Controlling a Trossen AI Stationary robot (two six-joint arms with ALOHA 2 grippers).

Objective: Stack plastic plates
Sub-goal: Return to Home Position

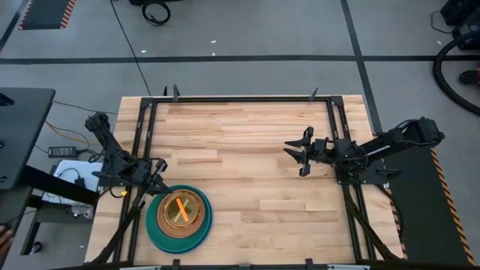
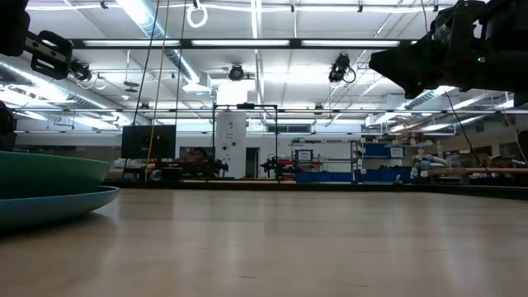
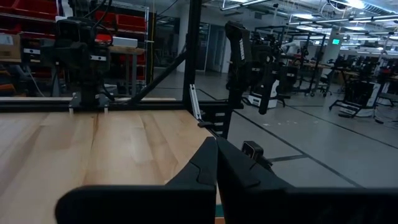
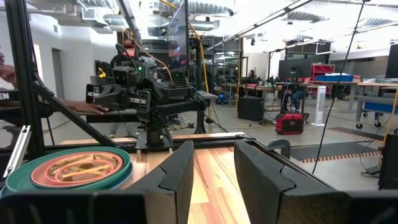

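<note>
The butcher-block table (image 1: pixel 247 135) is the largest thing here: pale wooden strips, smooth and flat, bordered by a thin black frame (image 1: pixel 240 98). Most of its surface is bare, with wide open room between the two grippers.

The stack of plastic plates (image 1: pixel 178 214) sits just beside the left gripper (image 1: pixel 157 180), almost under its fingertips and close to the table's near edge. It is well apart from the right gripper (image 1: pixel 296 157), across the open wood. The plates are round, glossy and nested by size. The large blue plate (image 2: pixel 58 208) is at the bottom with its rim flaring out flat, and the teal plate (image 2: pixel 49 175) rises deeper above it. A tan-brown plate (image 1: pixel 160 219) shows as a ring inside that, and the small orange plate (image 1: pixel 180 208) lies on top.

The left gripper's fingers (image 3: pixel 202 165) are pressed together on nothing. The right gripper hangs above bare wood near the frame's right rail, its fingers (image 4: pixel 180 168) spread apart and empty.
</note>
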